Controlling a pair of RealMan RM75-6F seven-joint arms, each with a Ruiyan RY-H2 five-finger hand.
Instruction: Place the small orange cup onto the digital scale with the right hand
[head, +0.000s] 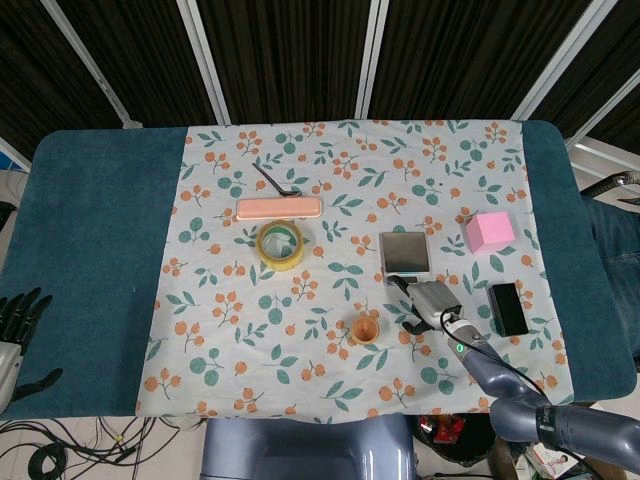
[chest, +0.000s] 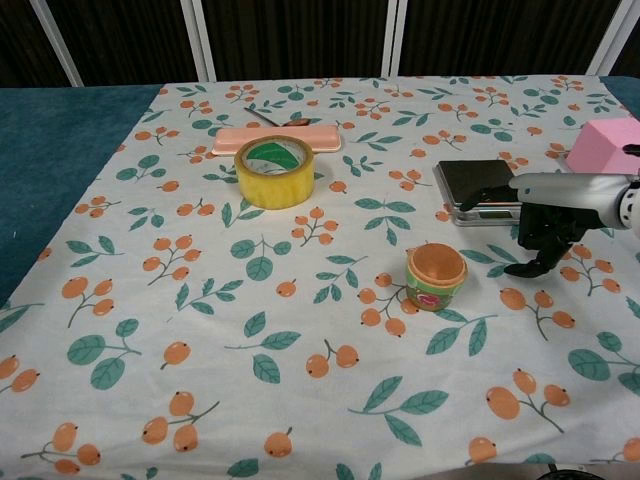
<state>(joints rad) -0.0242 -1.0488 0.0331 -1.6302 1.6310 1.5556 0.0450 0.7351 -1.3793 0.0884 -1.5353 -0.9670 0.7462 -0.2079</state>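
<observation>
On floral cloth, orange cup (chest: 436, 276) upright, unheld

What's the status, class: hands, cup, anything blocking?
Right hand empty, fingers apart, beside the orange cup, not touching. Left hand idle at table edge. Cup upright on cloth, off the scale. Nothing blocking.

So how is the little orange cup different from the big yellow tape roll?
The small orange flowerpot-shaped cup has a floor inside and a painted green band, while the yellow ring of tape is an open hoop with a green lining. The cup looks smaller and tapers downward; the tape is wider with straight sides. The cup stands nearer the robot's right hand; the tape lies farther off, by a pink bar. Both are round and sit on the leafy cloth.
</observation>
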